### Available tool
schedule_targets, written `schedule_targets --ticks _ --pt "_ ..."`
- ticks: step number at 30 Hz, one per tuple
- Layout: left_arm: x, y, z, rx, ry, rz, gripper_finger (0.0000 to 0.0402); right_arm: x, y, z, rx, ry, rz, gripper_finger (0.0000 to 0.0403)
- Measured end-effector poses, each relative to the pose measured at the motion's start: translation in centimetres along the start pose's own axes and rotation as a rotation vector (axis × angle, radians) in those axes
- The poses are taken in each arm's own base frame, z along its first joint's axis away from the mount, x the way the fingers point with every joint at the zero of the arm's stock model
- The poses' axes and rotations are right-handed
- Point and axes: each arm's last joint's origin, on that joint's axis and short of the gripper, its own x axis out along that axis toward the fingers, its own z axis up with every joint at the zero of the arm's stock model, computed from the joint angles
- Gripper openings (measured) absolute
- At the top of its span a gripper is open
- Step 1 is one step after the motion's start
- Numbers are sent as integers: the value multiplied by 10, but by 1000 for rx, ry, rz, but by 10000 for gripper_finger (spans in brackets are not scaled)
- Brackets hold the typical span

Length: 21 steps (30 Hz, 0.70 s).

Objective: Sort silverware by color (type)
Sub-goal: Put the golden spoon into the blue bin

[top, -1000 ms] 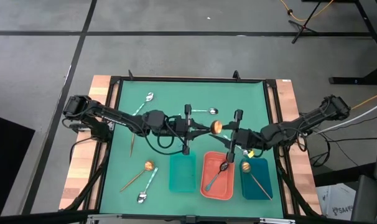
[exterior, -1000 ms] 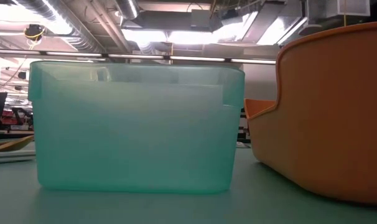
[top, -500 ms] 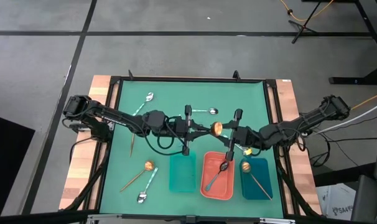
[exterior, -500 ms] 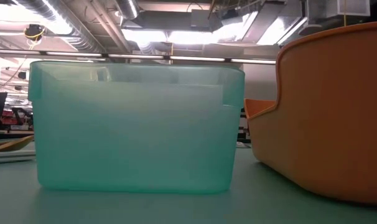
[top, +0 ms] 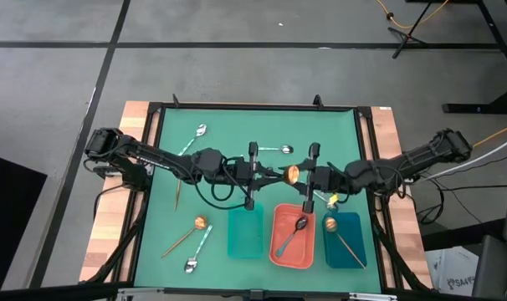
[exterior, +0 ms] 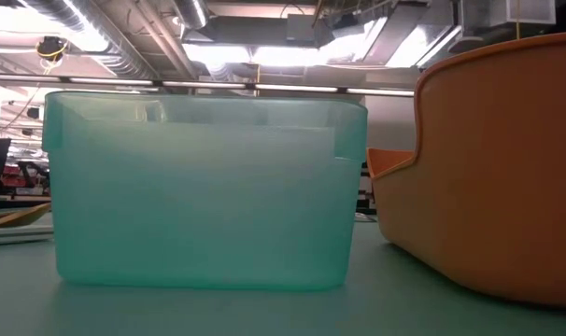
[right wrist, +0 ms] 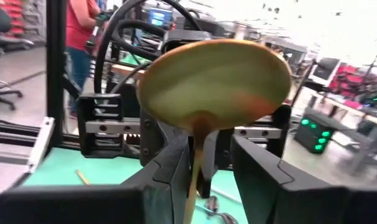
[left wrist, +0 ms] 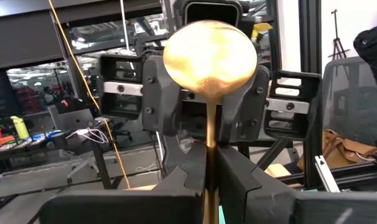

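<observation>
Found the sort barely begun. Counted two pieces binned: a dark-bowled spoon (top: 297, 231) in the coral tray (top: 278, 254) and a gold-bowled spoon (top: 334, 229) in the dark blue tray (top: 355, 253). Saw nothing in the teal tray (top: 245, 233). All three trays noted side by side along one long edge of the counter (top: 337, 134), toward its right-hand corner.

Located a third piece, the gold spoon (top: 293, 173), off the surface over the middle of the counter, between the two arms. Observed the left claw (left wrist: 211, 176) pinched tight on its thin handle. Observed the right claw (right wrist: 204, 163) meeting it from the other side, fingers (right wrist: 171, 163) parted around the same handle with a gap on one side; read as not yet gripping. Judged a hand-over in progress, destination presumably the dark blue tray.

Still to be sorted, loose on the counter:
- a silver spoon (top: 199, 132) near the corner far from the trays on the left;
- a second silver spoon (top: 279, 150) near the middle of that far edge;
- a copper-bowled spoon (top: 196, 227) and a teal-handled spoon (top: 196, 252) toward the left corner on the tray side;
- a thin brown handle (top: 178, 194) by the left arm, bowl not made out.

Estimated under a third done.
</observation>
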Motion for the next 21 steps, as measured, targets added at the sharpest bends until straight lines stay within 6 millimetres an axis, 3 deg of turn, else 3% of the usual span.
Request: schedule_targets --ticks 8,18,21 --pt "0 0 0 0 1 1 15 1 -2 -1 43 -2 10 111" --pt "0 1 0 -1 3 11 18 1 -1 -1 37 -1 23 17" --pt "0 1 0 -1 7 32 20 1 -2 -1 38 -1 20 6"
